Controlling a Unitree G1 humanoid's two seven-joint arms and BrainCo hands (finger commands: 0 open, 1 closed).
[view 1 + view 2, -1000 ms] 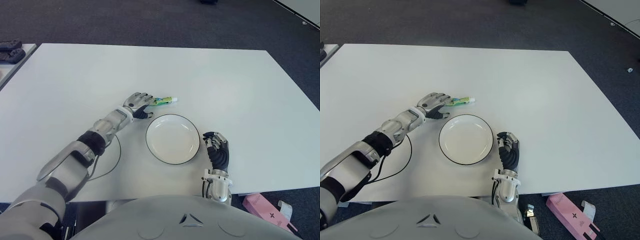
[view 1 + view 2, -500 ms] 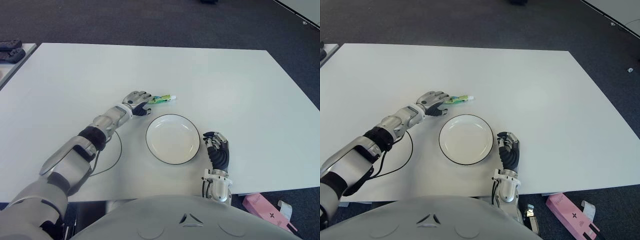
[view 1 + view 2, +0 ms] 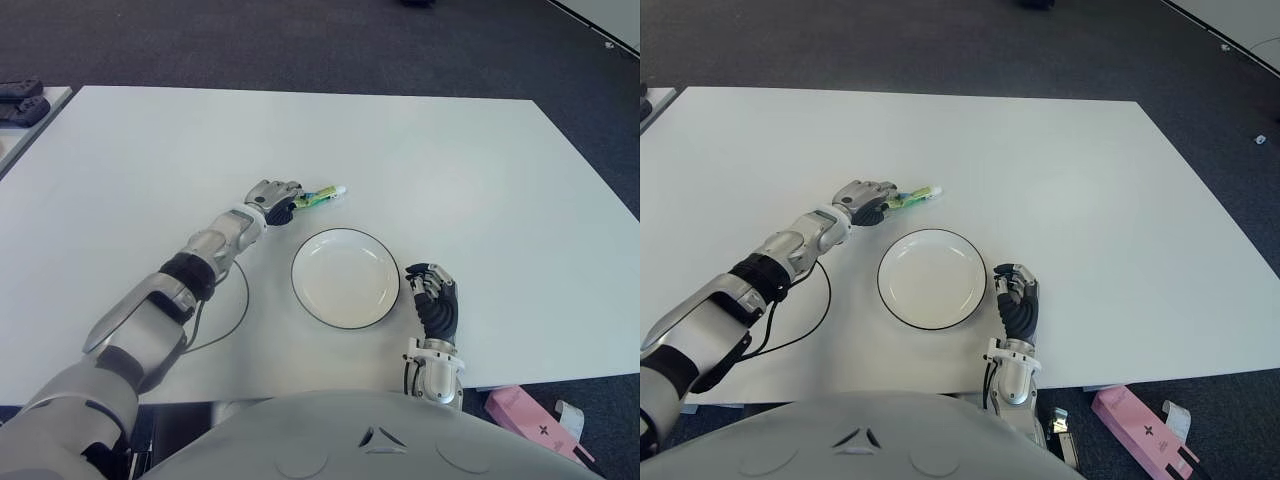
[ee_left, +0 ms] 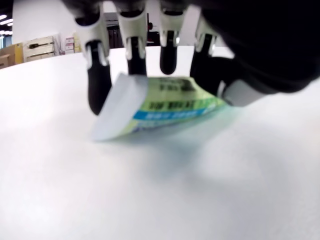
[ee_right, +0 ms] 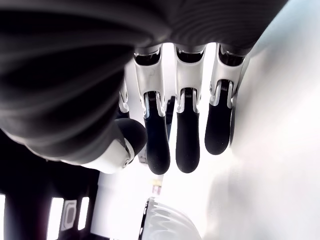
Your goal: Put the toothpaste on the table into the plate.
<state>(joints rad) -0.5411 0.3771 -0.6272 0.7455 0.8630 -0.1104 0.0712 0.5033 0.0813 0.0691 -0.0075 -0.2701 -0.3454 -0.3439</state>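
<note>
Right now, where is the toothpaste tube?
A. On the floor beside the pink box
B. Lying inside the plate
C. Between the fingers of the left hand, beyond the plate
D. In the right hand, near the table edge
C: the left hand is closing its fingers around the toothpaste tube on the table's far side of the plate, while the right hand holds nothing.

I seem to be in an office or lab: a wide white table (image 3: 450, 160) stands on dark carpet (image 3: 300, 40), with stacked crates (image 4: 42, 46) and ceiling lights showing far off behind my left hand.
</note>
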